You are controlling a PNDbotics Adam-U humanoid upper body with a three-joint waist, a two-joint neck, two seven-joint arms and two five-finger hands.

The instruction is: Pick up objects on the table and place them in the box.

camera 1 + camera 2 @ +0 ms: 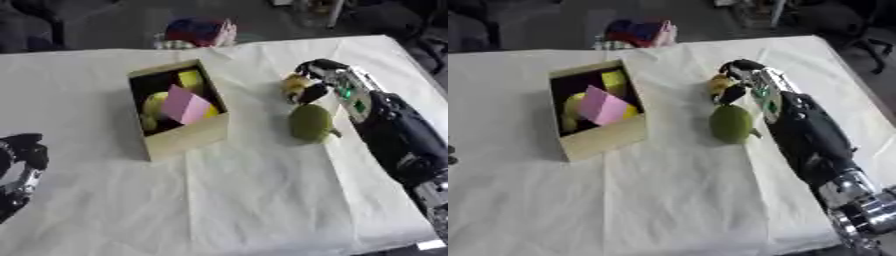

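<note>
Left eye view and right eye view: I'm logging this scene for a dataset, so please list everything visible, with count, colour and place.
Box: one, tan cardboard, open top, left of table centre.
Pink block: one, pink, inside the box, resting on the yellow items.
Yellow items: several, yellow, inside the box; exact kind unclear.
Green fruit: one, olive green, on the cloth right of the box.
Small yellow object: one, yellow, in the right hand's curled fingers.
Tablecloth: one, white, wrinkled, covering the table.
Bundle: one, red, blue and pink, beyond the far edge.
Right hand: black, just beyond the green fruit.
Left hand: black and silver, at the left edge.
</note>
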